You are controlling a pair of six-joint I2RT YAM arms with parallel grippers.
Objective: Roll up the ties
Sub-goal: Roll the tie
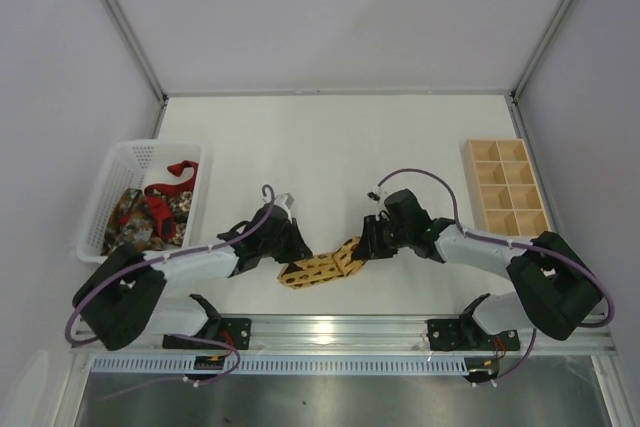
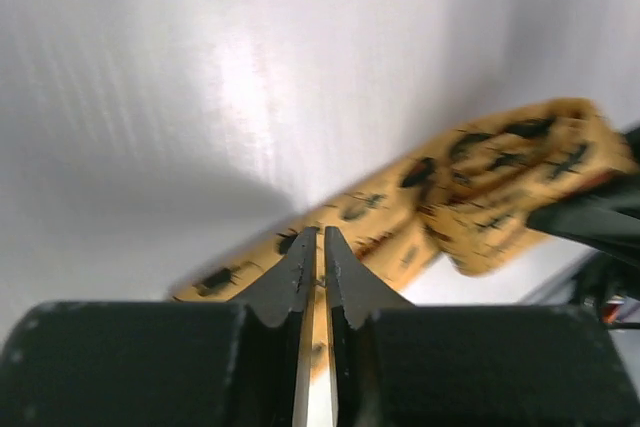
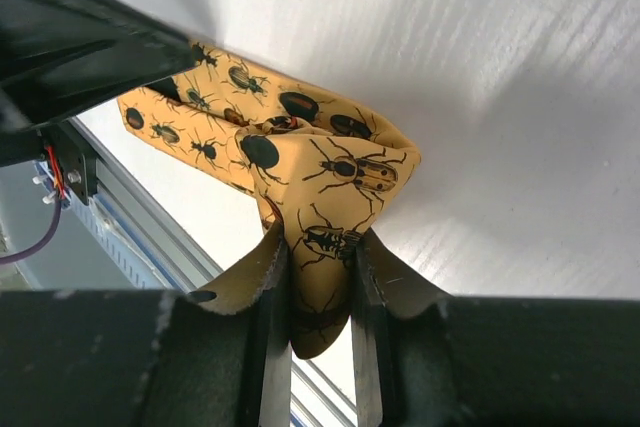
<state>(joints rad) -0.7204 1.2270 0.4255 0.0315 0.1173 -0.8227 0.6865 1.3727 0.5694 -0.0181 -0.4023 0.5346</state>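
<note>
Yellow-gold tie (image 1: 318,269) lies near the front edge of the tabletop (image 1: 330,147), strung between the two arms. Its long axis runs side to side, angling slightly away toward the right. The right hand (image 3: 318,247) is clamped on a folded, doubled-up wad at the tie's right end — beetle-printed fabric fills the gap between its fingers. The left hand (image 2: 320,245) sits on the flatter left stretch, its fingers almost together with a sliver of yellow in the slit, so it looks pinched on the strip. The bulk is at the right hand — I judge any rolling would run leftward along the strip, toward the left hand. The red tie (image 1: 178,175) and patterned tie (image 1: 135,215) lie in the basket (image 1: 130,152), well apart at far left.
</note>
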